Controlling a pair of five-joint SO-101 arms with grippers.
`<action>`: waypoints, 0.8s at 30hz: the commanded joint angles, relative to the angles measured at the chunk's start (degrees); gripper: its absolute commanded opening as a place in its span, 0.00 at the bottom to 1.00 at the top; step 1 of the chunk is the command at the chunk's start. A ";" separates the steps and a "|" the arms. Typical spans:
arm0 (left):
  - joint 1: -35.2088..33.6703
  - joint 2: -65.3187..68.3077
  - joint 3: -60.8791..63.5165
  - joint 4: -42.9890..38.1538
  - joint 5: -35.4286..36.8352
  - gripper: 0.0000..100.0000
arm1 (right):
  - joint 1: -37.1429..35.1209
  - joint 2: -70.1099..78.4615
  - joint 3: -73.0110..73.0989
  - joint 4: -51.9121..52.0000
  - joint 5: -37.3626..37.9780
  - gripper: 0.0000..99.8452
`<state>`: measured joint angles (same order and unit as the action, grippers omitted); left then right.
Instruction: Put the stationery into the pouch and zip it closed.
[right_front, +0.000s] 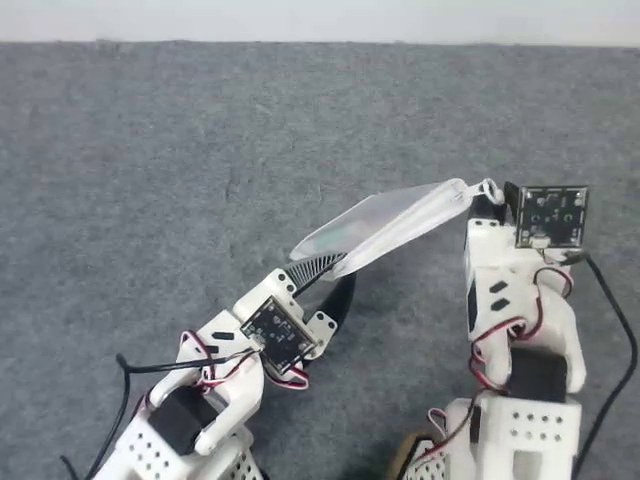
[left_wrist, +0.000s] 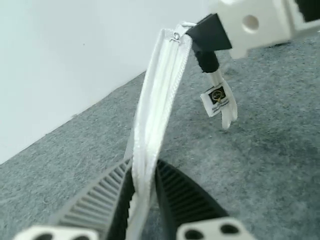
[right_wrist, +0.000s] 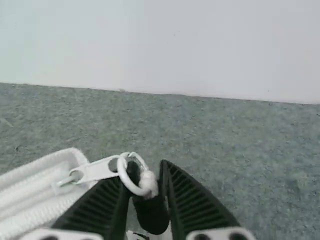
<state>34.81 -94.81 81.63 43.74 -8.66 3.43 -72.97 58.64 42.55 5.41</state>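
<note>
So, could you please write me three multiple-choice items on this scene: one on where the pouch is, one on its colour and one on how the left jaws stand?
1. Where is the pouch? A) lying flat, untouched B) held up between both arms C) in a drawer
2. What colour is the pouch? A) white B) red C) black
3. How do the left jaws stand? A) wide open B) around a pen C) shut on the pouch's zip edge
Answers: 1 B, it stretches between the arms off the grey table, the right jaws on its zip pull; 2 A, white zip tape and pale sides; 3 C, the left wrist view shows them pinching that edge.
</note>
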 joint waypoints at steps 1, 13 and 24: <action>-4.66 -1.05 -1.71 -0.62 0.97 0.01 | -2.07 -5.23 -2.81 4.18 -0.88 0.19; -6.59 -1.05 -1.89 -0.62 1.14 0.01 | -16.31 -14.81 5.71 4.88 -0.79 0.21; -15.38 -1.05 -1.89 -2.11 1.32 0.01 | -23.78 -14.90 17.23 -6.81 -0.79 0.21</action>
<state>22.68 -95.43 81.45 42.33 -7.96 -18.37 -86.95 76.40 37.63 4.97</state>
